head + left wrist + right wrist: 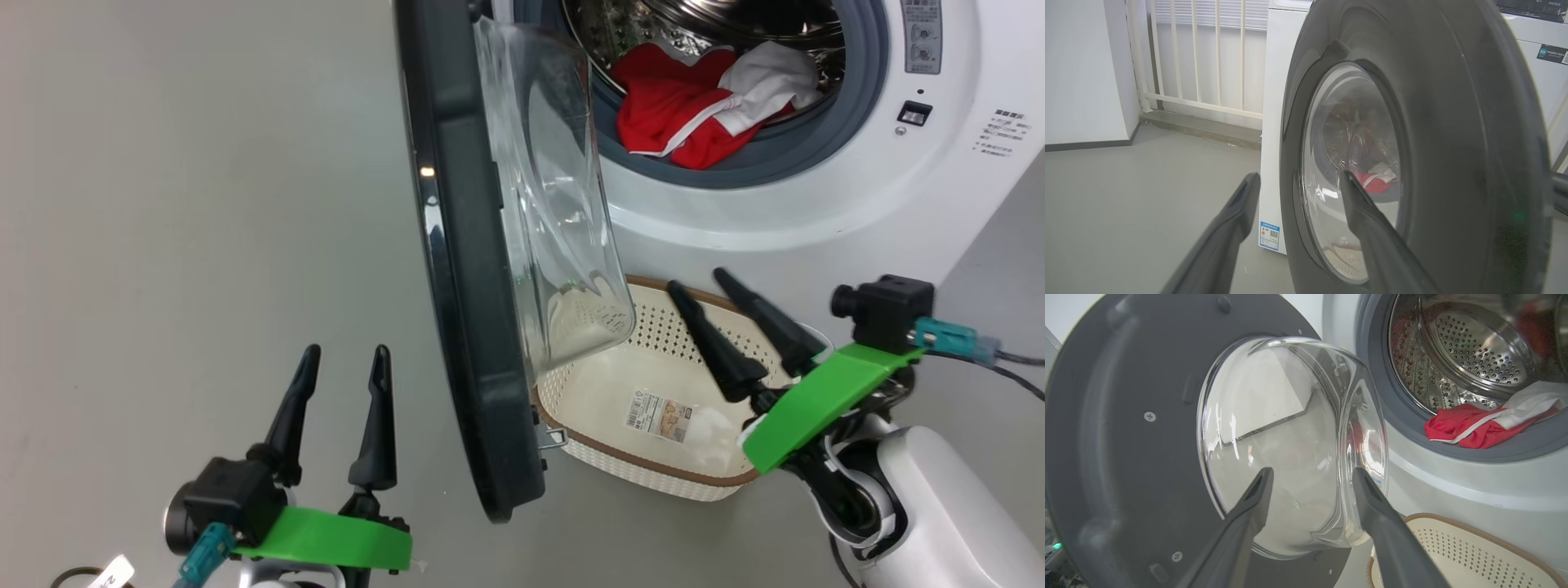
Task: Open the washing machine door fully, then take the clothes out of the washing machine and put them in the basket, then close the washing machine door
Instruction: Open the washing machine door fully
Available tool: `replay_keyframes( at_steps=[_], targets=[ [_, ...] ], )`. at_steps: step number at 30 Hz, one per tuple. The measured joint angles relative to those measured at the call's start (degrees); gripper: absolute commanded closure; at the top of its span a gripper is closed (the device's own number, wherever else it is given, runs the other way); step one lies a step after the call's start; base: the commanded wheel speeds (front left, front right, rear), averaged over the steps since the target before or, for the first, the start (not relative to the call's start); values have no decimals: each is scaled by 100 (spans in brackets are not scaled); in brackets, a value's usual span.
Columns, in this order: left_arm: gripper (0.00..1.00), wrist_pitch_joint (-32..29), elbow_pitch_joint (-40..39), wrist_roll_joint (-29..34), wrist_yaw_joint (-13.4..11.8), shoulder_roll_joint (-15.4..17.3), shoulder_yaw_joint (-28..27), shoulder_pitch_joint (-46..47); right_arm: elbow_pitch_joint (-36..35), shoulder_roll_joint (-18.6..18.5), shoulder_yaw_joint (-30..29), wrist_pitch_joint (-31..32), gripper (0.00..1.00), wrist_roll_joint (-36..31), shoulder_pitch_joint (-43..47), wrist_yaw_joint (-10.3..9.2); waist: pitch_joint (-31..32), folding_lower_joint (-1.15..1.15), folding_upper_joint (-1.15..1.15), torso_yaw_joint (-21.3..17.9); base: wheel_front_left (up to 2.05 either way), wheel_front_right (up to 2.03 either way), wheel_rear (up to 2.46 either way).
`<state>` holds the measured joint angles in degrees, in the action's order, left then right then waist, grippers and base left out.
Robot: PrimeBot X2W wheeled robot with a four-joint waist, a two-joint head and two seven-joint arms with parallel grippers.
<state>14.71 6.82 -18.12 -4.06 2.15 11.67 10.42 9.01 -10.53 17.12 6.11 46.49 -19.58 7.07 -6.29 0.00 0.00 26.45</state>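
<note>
**Grey floor, door swung out, red clothes in the drum**

Grey floor (163, 204) runs under everything you see from the head camera. Nearest you, at lower left, the left gripper (345, 355) hangs over bare floor. Its fingers (290, 408) are spread apart with nothing between them. It sits on the outer side of the washing machine door (465, 327), apart from it. At lower right, the right gripper (696, 280) has its fingers (718, 343) spread too and holds nothing, with the tips aimed toward the door's inner side.

Between the two grippers the door stands swung out, edge-on to the head camera. Its glass bowl window (563, 245) bulges toward the right gripper's side. Just beyond, the basket (645, 474) sits on the floor close to the front of the washing machine (816, 196), below the opening. A paper label (663, 415) lies on its bottom, and the right fingers reach over it.

Farthest from you, the clothes (678, 114), red with white, lie at the front of the drum (694, 24). They rest on the grey rubber ring (867, 73).
</note>
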Motion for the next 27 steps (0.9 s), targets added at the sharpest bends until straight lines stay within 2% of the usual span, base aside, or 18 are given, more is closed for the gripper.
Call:
replay_keyframes(
  at_steps=[7, 14, 20, 27],
  targets=[
    [0, 0, -80, 63, -4, 3, -31, -131, -21, 275, -775, -956, 0, -1764, 269, 3, 7, 0, 0, -68, 0, 0, 0],
    [0, 0, -214, 112, -52, 8, -42, -141, -171, 614, -1191, -1385, 0, -3092, 665, 5, -1, 0, 0, -123, 0, 0, 0],
    [0, 0, -230, 168, -53, 9, -37, -238, -276, 727, -1298, -1657, 0, -3607, 986, 5, 25, 0, 0, -135, 0, 0, 0],
    [0, 0, -204, 250, -52, 10, -37, -241, -298, 734, -1283, -1831, 0, -3572, 1427, 5, 85, 0, 0, -142, 0, 0, 0]
  ],
)
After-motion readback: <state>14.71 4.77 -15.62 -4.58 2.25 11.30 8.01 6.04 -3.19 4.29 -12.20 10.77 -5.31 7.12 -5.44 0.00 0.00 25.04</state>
